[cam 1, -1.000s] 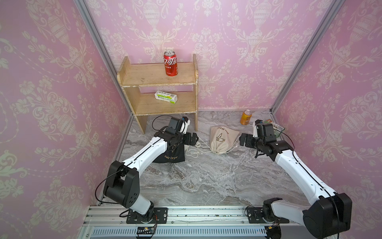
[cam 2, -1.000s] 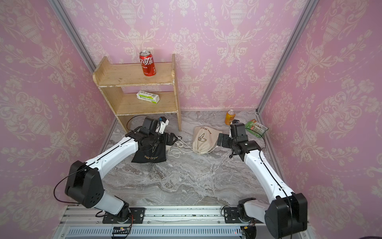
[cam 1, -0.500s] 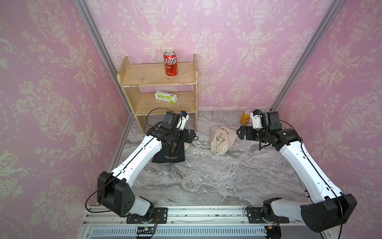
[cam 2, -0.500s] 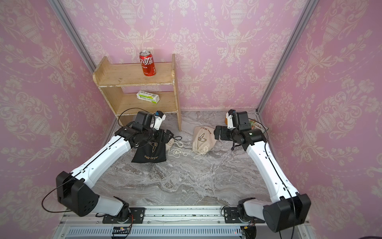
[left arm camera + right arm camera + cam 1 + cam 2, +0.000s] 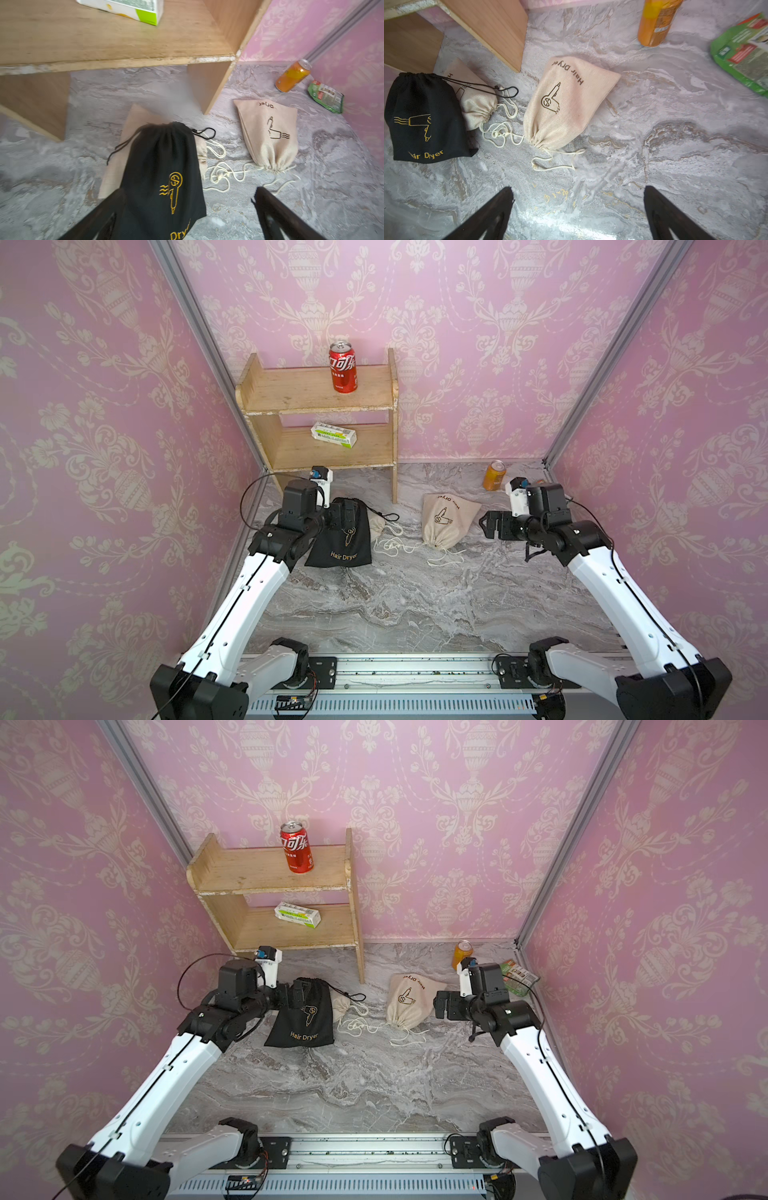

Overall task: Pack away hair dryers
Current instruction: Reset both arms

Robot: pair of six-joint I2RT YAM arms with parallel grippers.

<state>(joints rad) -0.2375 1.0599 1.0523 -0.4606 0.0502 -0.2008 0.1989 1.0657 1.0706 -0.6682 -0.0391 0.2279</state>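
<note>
The second beige pouch (image 5: 475, 106) at far left lies mostly hidden under the black pouch (image 5: 415, 99); what either holds cannot be told; in both top views the left gripper (image 5: 345, 515) blends into that black cloth; the right wrist view crops the green packet (image 5: 741, 49) and orange can (image 5: 656, 25) at far right; the left wrist view shows the box (image 5: 128, 8) on the shelf (image 5: 104, 41) cropped and blurred.

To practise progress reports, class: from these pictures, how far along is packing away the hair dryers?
Looks done: no hair dryer lies loose, and the black pouch, the half-covered beige pouch and the separate beige pouch are all cinched shut, contents hidden. In hand: nothing; the left fingers and right fingers stand open and empty. Left: probably nothing that shows here.
</note>
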